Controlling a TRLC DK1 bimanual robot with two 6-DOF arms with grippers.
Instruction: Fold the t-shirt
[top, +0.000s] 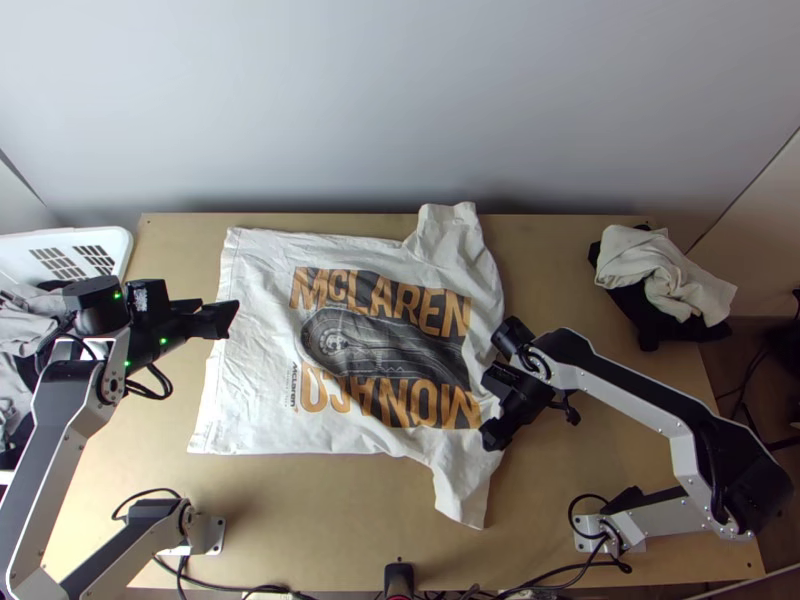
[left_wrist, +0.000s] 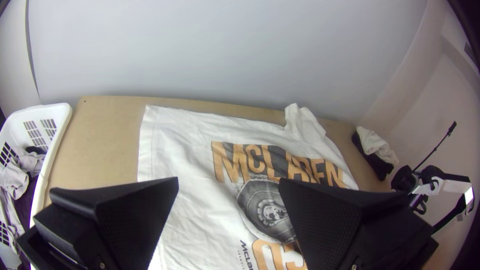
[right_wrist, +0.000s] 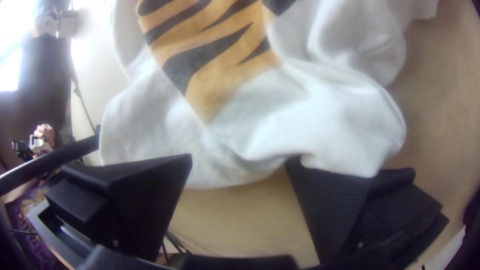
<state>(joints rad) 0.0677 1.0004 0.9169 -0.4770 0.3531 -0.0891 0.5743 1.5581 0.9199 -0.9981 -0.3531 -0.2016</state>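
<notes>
Judging by how the t-shirt (top: 350, 345) lies, we have it spread on the desk (top: 310, 520), print up and unfolded, so that hem and sleeves are within easy reach. Its hem runs along the left arm's side; one sleeve (top: 450, 225) points to the far edge, the other sleeve (top: 462, 495) to the near edge. Our left end effector (left_wrist: 228, 181) is at the hem, its fingers wide apart with nothing clamped, probably placed there to take that edge. Our right end effector (right_wrist: 240, 159) is at the rumpled shoulder end near the near-side sleeve, also spread apart, with loose cloth overlapping one finger's tip. We would guess it is placed there for a pinch, but that bulge could slip or bunch unless both fingers get round it. Folding seems barely begun, and the wrinkles there may want smoothing first. The white cloth (top: 655, 270) lies bunched on black cloth (top: 640, 318) at the far right, and the laundry basket (top: 122, 245) stands at the left, both presumably set aside to give us folding room
</notes>
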